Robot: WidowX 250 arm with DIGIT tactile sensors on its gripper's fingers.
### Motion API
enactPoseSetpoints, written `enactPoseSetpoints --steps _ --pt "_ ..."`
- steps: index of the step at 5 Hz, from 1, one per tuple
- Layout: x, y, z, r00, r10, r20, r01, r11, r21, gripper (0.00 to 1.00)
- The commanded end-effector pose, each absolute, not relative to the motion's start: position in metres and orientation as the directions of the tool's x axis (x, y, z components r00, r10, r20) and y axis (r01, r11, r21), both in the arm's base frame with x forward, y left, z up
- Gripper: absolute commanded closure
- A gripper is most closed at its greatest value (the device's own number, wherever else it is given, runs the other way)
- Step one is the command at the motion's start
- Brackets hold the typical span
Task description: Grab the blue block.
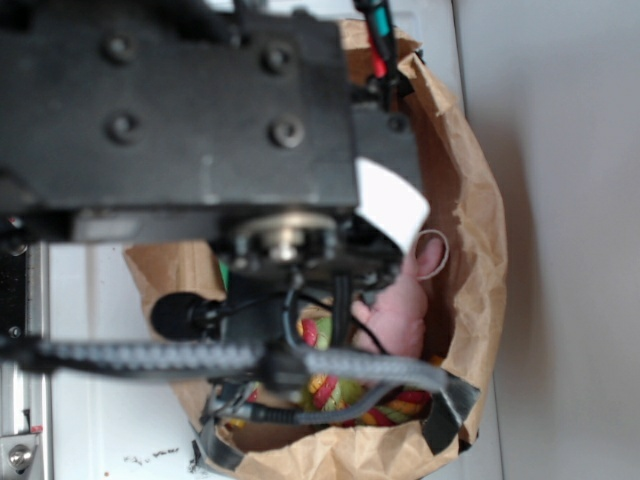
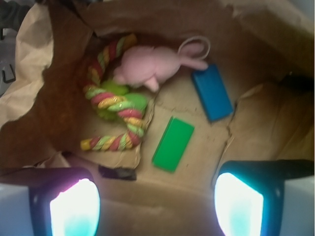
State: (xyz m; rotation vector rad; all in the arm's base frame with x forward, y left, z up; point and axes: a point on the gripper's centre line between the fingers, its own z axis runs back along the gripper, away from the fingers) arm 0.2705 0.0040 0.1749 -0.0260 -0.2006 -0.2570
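Wrist view shows the gripper [image 2: 156, 201] hanging with its fingers [image 2: 74, 206] spread wide and nothing between them, poised above the floor of the brown paper bag [image 2: 275, 118]. No grab has been made yet, so the reach, the descent and the squeeze all look to remain. Ahead and somewhat right of the gripper lies the blue block [image 2: 212, 92], flat on the bag floor, apart from the green block [image 2: 173, 143] and just beside the pink plush mouse [image 2: 152, 66]

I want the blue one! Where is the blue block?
In the wrist view, the blue block lies on the paper bag's floor, right of the green block, by the pink toy.
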Motion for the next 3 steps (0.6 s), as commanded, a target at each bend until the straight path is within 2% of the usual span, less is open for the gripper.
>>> enactPoseSetpoints --steps 1,3 --pt "0.295 0.02 0.173 0.874 -0.372 0.312 0.381 0.924 0.034 0.0" --pt "0.309 0.02 0.152 0.844 -0.436 0.313 0.439 0.896 0.067 0.0"
